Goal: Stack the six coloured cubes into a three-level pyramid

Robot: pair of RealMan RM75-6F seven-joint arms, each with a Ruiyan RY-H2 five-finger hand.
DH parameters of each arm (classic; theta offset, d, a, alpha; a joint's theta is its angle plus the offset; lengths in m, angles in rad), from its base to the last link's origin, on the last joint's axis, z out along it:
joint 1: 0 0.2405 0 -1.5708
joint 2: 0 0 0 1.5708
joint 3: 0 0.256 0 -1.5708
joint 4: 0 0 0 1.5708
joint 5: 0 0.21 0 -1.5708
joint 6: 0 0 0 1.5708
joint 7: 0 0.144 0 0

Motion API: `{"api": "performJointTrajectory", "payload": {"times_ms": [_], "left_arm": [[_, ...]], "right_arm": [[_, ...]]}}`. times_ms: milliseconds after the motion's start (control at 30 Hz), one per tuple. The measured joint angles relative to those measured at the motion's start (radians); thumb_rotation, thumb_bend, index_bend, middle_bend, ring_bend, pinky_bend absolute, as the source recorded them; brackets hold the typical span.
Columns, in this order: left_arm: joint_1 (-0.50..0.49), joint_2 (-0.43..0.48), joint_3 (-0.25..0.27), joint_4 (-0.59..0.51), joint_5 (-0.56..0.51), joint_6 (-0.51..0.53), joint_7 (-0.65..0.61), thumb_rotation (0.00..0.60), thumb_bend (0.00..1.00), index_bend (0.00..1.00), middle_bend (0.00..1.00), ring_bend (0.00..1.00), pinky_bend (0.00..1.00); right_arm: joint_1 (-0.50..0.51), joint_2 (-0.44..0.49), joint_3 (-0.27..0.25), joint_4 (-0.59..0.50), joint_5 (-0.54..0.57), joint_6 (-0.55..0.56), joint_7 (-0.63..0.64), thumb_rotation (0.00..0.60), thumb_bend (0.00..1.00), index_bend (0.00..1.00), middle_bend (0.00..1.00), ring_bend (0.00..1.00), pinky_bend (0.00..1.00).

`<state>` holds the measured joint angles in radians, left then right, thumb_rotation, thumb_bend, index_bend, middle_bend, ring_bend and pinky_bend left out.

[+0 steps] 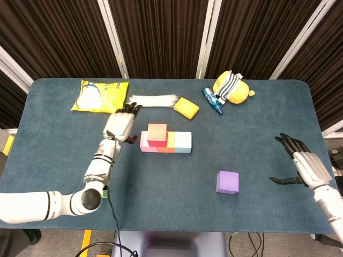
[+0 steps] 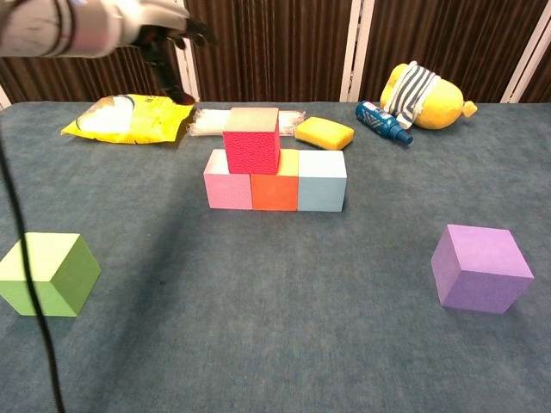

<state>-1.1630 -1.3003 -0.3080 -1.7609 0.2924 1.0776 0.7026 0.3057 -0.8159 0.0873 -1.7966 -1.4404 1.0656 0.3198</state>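
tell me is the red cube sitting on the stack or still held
On the stack. The red cube rests across the pink cube and orange cube; the left hand is clear, fingers spread.

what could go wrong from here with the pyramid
The red foam cube sits straddling the pink cube and orange cube; a second-level cube set beside it could nudge it off. The green cube and purple cube lie far apart, so the left hand or right hand might brush the stack in passing.

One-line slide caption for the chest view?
Red cube rests on the pink, orange, blue cube row; green and purple cubes remain.
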Motion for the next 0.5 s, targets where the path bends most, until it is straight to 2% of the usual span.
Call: {"api": "performJointTrajectory", "payload": {"times_ms": [167,333,500], "left_arm": [[0.109,0.054,0.051,-0.023,0.163,0.010,-0.108,0.600,0.31,0.05,0.10,0.09,0.16],[0.160,0.068,0.096,-0.030,0.251,0.022,-0.148,0.600,0.30,0.09,0.13,0.11,0.16],[0.247,0.087,0.152,-0.044,0.413,0.033,-0.239,0.600,0.30,0.13,0.18,0.15,0.16]], "right_arm": [[0.035,0.014,-0.029,-0.032,-0.084,-0.057,0.036,0.529,0.19,0.00,0.08,0.00,0.14],[0.056,0.009,-0.043,-0.053,-0.109,-0.091,0.027,0.528,0.18,0.00,0.09,0.00,0.15],[0.094,-0.029,-0.060,-0.070,-0.104,-0.170,-0.017,0.529,0.18,0.00,0.09,0.00,0.15]]}}
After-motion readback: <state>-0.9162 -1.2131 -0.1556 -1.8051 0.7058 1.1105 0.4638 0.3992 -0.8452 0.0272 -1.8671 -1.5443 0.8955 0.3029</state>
